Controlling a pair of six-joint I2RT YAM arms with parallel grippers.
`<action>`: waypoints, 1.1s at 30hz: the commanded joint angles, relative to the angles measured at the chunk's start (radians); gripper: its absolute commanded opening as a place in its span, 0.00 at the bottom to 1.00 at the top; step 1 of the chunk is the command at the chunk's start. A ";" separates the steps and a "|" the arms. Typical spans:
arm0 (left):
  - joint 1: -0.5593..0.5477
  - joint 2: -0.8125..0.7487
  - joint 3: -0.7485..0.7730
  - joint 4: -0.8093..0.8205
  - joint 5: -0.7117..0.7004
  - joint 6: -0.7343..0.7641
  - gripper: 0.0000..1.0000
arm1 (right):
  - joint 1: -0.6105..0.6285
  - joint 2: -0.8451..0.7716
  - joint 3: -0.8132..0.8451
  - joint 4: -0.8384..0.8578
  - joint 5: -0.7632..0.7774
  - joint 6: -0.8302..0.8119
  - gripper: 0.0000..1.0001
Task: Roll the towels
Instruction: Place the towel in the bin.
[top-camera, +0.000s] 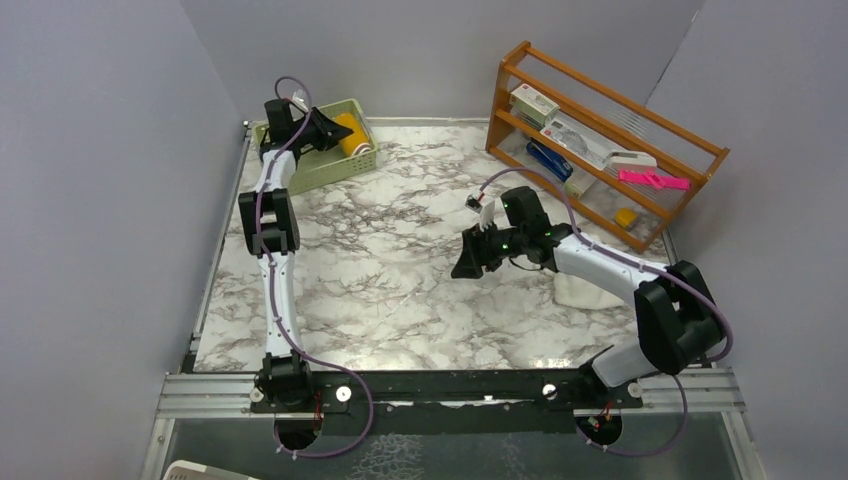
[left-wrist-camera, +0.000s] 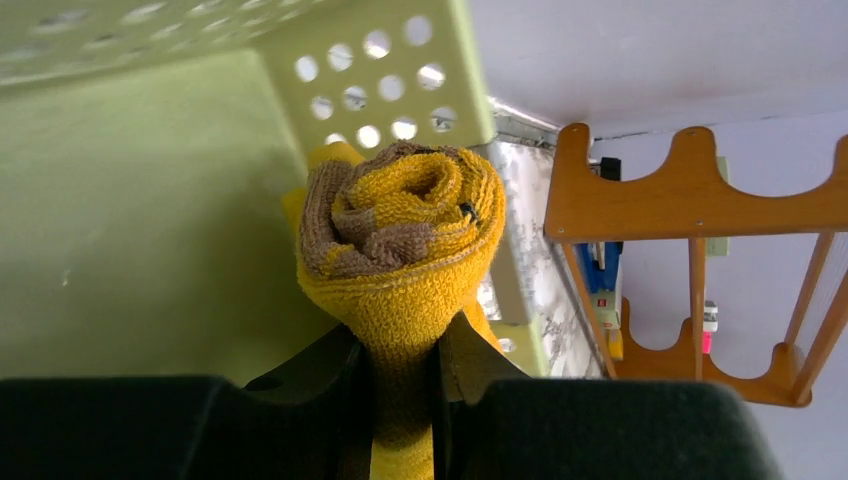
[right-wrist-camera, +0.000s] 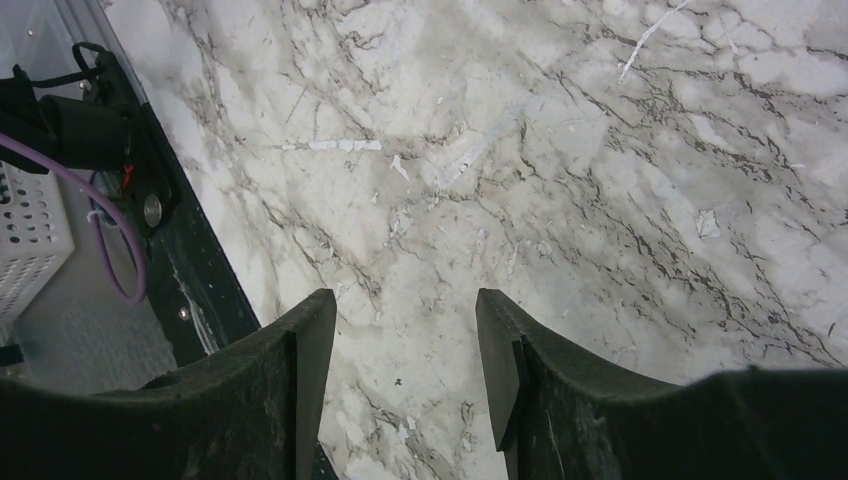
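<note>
Top external: the left gripper (top-camera: 335, 130) is reaching into the green basket (top-camera: 320, 170) at the far-left corner of the marble table (top-camera: 400, 300). 1 rolled mustard towel (top-camera: 351, 135) is sitting inside the basket at its fingertips. The right gripper (top-camera: 466, 262) is hanging over mid-table. 1 cream towel (top-camera: 580, 293) is lying on the table, partly hidden under the right arm. A wooden rack (top-camera: 600, 140) is standing at the far right.

Left wrist: both fingers (left-wrist-camera: 300, 385) are clamping the mustard towel (left-wrist-camera: 400, 240), roll end facing the camera, tan reverse spiralling inside, perforated basket wall (left-wrist-camera: 400, 70) just behind.

Right wrist: the 2 fingers (right-wrist-camera: 300, 350) are standing apart, nothing between them, bare marble below.
</note>
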 joint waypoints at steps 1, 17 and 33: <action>-0.007 -0.017 0.014 -0.009 -0.043 0.061 0.07 | -0.005 0.031 0.030 0.012 -0.036 -0.013 0.55; -0.013 -0.015 0.053 -0.222 -0.273 0.238 0.75 | -0.008 0.073 0.040 0.024 -0.011 -0.011 0.55; -0.042 -0.161 0.003 -0.333 -0.477 0.374 0.99 | -0.006 0.094 0.125 -0.015 0.055 -0.009 0.56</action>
